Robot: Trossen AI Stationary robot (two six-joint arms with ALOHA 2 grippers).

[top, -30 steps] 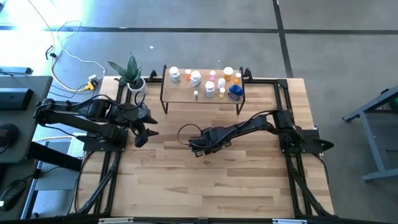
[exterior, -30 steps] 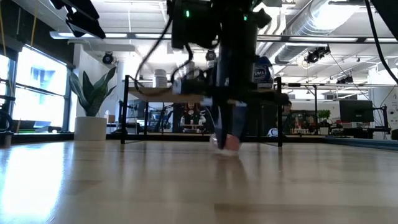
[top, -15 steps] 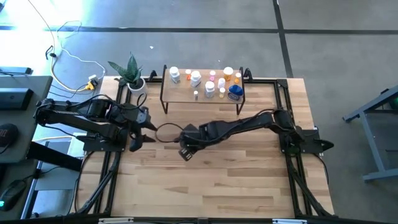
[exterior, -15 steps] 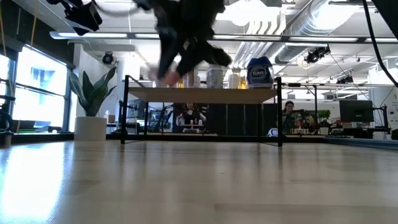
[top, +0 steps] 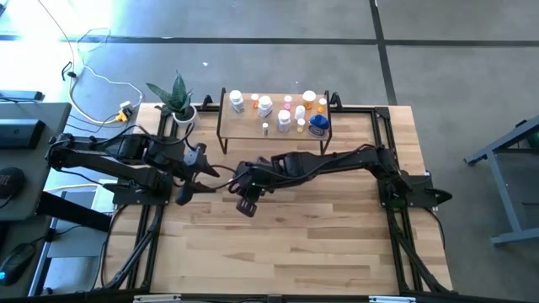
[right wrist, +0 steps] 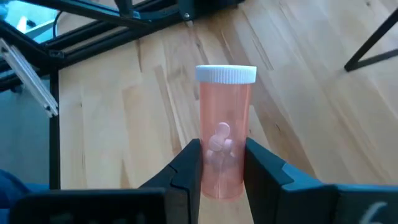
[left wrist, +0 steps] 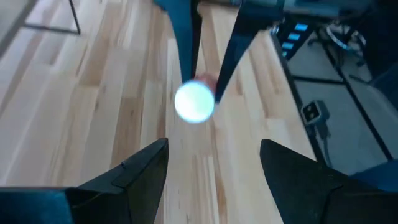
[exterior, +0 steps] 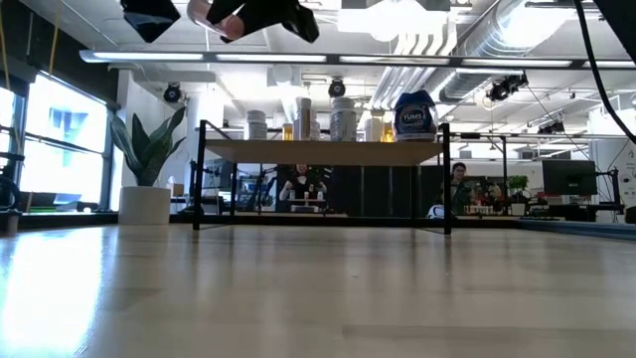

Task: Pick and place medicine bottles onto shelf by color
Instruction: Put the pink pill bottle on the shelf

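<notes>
Item 1, nearest: bare desk (top: 303,244). You have no loose bottles showing on its near or middle boards in the high view; nothing seems left to collect there, as far as the pictures show.

Item 2, mid-desk, left of centre: right claw (right wrist: 222,163), reached across from the right-hand arm. Its fingers pinch a pink bottle (right wrist: 224,132) with a white cap, held off the desk; small pink pills show inside. In the high view the right claw (top: 245,199) sits just beside the other arm's tip; the bottle itself is too small to pick out there. In the low view it hangs high at the top edge, pink bottle (exterior: 221,17) lifted clear of the boards.

Item 3, same area, further left: left claw (left wrist: 214,163), fingers spread wide, holding nothing. It faces the capped end of the pink bottle (left wrist: 195,101), which is gripped by the other arm's fingers. This looks to you like a possible hand-over, though that is only a judgement.

Item 4, far edge: shelf (top: 244,126), carrying about a dozen bottles (top: 284,112): white ones to the left, pink and orange-capped in the middle, a squat blue one (top: 318,124) at the right.

Status: most stock placed; one pink bottle in transit, not yet shelved. Its likely slot is among the pink ones.
</notes>
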